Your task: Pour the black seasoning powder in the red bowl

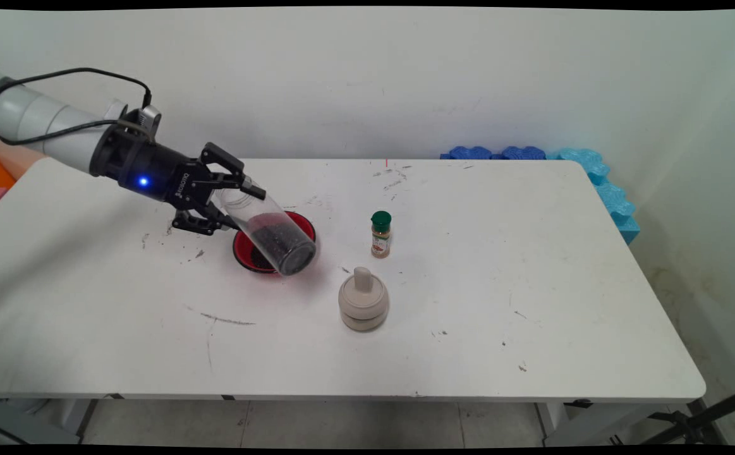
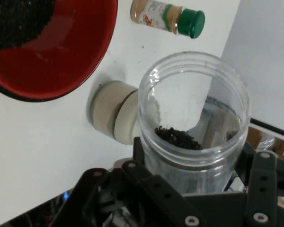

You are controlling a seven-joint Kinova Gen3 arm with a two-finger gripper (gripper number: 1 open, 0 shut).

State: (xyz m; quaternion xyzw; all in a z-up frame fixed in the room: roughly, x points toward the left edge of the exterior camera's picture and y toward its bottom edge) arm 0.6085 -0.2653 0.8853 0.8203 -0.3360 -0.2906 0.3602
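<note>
One jar tipped over a bowl, two things standing by.
Leftmost, the pincer (image 1: 231, 201) is clenched on a clear jar (image 1: 270, 234), tilted mouth-up over the red bowl (image 1: 245, 250); dark grains (image 2: 177, 138) sit near the jar's bottom and more lie in the bowl, so some are out and some remain inside. Right of the bowl, apart on the table (image 1: 531, 284), stand a beige lidded pot (image 1: 363, 302) and a green-capped spice bottle (image 1: 380, 234).
</note>
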